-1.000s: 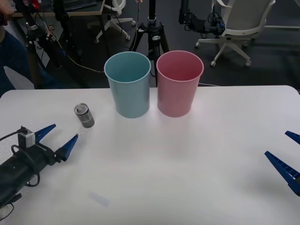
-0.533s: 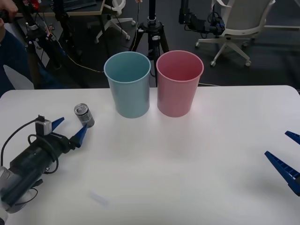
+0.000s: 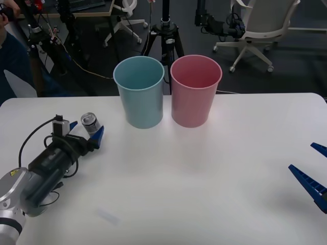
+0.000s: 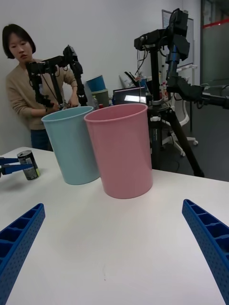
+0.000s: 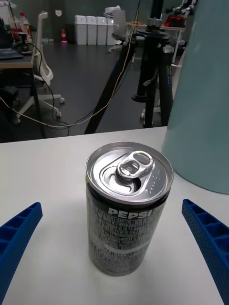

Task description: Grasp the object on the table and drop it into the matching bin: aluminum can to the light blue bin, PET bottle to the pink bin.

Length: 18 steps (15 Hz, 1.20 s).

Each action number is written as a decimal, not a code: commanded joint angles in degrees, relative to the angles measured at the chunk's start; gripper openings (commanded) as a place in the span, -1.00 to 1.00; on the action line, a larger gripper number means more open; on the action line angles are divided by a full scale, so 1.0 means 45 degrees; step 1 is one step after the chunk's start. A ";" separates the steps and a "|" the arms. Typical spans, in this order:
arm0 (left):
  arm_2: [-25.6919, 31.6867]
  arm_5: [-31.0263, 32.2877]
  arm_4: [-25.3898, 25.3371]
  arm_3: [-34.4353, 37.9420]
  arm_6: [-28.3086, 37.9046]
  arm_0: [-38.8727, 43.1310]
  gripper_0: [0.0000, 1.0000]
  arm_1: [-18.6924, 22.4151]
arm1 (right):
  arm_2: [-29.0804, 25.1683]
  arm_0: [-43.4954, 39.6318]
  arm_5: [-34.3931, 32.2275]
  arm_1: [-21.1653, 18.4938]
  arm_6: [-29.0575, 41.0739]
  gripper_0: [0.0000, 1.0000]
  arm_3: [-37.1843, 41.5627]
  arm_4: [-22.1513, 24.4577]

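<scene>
While two bins point(image 3: 139, 92) stand, one can point(image 3: 91, 123) waits.

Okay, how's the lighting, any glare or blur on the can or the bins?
Left wrist view: the Pepsi can is sharp, soft highlights on its silver lid, with the light blue bin slightly soft beside it. Front view: even light, faint shadows on the table below the pink bin. Right wrist view: the right gripper has its near fingers sharp.

Aluminum can point(image 5: 128, 209) upright between open left gripper point(image 5: 114, 252) fingers
</scene>
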<state>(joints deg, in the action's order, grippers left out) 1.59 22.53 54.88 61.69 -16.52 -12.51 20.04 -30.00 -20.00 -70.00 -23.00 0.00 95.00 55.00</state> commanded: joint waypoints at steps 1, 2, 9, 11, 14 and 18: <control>-0.0607 -0.0984 -0.0125 0.0002 0.0313 -0.0326 1.00 0.0000 | 0.0000 0.0000 0.0000 0.0000 0.0000 1.00 0.0000 0.0000; -0.0744 -0.1179 -0.0145 0.0002 0.0410 -0.0384 1.00 0.0000 | 0.0000 0.0000 0.0000 0.0000 0.0000 1.00 0.0000 0.0000; -0.1076 -0.1707 0.0051 0.0002 0.1074 -0.0599 -0.99 0.0019 | 0.0000 0.0000 0.0000 0.0000 0.0000 1.00 0.0000 0.0000; -0.1057 -0.1687 0.0070 0.0002 0.1172 -0.0599 -1.00 0.0078 | 0.0000 0.0000 0.0000 0.0000 0.0000 1.00 0.0000 0.0000; -0.0959 -0.1511 0.0090 0.0002 0.1289 -0.0599 -1.00 0.0176 | 0.0000 0.0000 0.0000 0.0000 0.0000 1.00 0.0000 0.0000; -0.0686 -0.0574 -0.0047 0.0002 0.1348 -0.0541 -1.00 0.0430 | 0.0000 0.0000 0.0000 0.0000 0.0000 1.00 0.0000 0.0000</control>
<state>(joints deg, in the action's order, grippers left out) -1.91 18.52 54.88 61.69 -10.52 -15.13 21.65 -30.00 -20.00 -70.00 -23.00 0.00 95.00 55.00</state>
